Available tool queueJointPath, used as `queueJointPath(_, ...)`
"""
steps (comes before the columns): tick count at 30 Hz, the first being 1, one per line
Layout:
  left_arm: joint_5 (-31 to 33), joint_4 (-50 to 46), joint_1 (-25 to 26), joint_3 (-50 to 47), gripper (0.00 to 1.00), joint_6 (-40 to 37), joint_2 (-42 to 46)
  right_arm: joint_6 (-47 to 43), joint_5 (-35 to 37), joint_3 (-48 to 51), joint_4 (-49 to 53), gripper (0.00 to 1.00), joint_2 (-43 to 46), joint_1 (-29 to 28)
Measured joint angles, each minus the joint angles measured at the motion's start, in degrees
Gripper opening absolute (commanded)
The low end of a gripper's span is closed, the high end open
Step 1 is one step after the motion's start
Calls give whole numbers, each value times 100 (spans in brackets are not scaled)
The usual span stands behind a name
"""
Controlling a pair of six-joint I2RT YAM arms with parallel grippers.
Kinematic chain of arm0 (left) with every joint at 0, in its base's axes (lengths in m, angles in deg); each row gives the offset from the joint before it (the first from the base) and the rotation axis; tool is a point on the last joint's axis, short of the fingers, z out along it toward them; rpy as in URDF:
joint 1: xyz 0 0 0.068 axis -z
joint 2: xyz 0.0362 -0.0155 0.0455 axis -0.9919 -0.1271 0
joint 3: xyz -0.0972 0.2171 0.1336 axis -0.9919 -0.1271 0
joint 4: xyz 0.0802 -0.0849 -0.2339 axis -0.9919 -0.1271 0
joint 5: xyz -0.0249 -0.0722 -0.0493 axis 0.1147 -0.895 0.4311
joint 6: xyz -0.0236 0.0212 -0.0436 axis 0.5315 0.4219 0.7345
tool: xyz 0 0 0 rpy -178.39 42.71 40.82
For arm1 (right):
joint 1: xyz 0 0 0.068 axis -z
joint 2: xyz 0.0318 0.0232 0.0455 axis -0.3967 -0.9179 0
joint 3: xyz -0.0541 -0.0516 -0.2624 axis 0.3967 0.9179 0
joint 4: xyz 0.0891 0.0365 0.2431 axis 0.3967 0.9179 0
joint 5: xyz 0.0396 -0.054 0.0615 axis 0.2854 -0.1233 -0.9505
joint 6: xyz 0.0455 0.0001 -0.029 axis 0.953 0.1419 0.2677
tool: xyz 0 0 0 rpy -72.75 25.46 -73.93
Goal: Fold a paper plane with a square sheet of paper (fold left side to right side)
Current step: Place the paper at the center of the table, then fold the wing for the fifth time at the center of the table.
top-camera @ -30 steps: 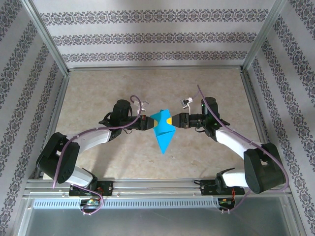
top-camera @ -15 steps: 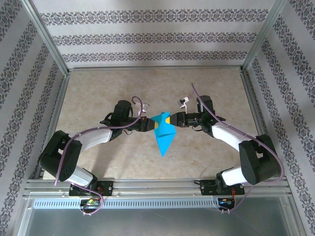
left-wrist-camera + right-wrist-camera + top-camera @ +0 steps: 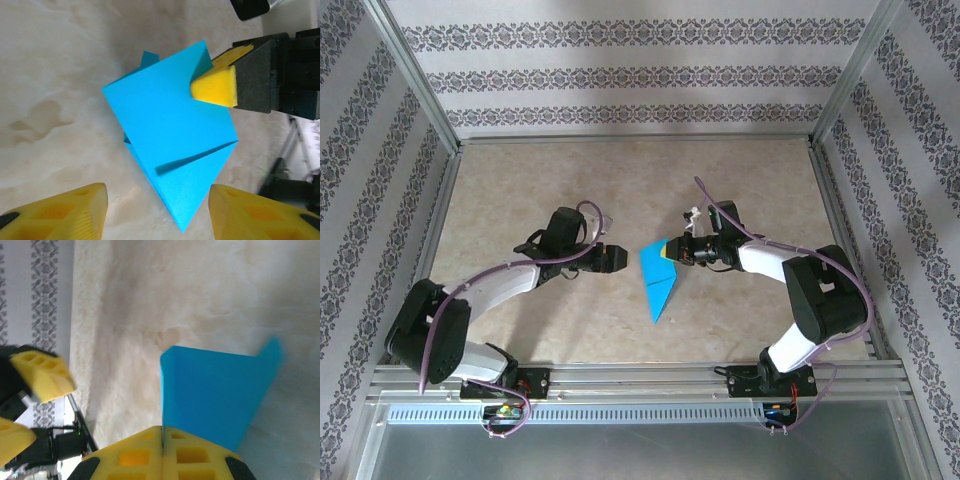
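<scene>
The teal-blue square sheet of paper [image 3: 658,277] is creased into a narrow pointed shape whose tip points toward the near edge. My right gripper [image 3: 673,250] is shut on its upper right corner, and the sheet stands partly lifted off the table. In the right wrist view the yellow pads [image 3: 135,455] meet on the paper's edge [image 3: 215,395]. My left gripper [image 3: 612,258] stands open just left of the paper and does not touch it. In the left wrist view the paper [image 3: 165,125] lies ahead of the spread left gripper [image 3: 157,212], with the right gripper's pad [image 3: 215,87] clamped on its corner.
The beige table [image 3: 520,190] is fenced by a metal frame [image 3: 630,140] and patterned walls. Both arms reach in from the near rail [image 3: 640,378] and meet at mid-table. Purple cables loop over each wrist.
My left gripper has opened, let go of the paper and drawn back to the left. My right gripper has closed on the paper's upper right corner, and the paper now looks narrower.
</scene>
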Motion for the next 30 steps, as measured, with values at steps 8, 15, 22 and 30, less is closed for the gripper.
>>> queueJointPath(8, 1652, -1025, 1834, 1005, 54, -719, -210, 507, 719, -70, 483, 0, 2, 42)
queueJointPath(15, 2653, -1556, 2900, 1749, 50, -903, -1453, 807, 1102, -101, 776, 0, 2, 192)
queueJointPath(22, 3281, -2033, 3145, 2487, 45, -1043, -2474, 890, 1185, -101, 833, 0, 2, 199)
queueJointPath(30, 3652, -2332, 3147, 2907, 39, -1220, -2979, 951, 1185, -101, 833, 0, 2, 199)
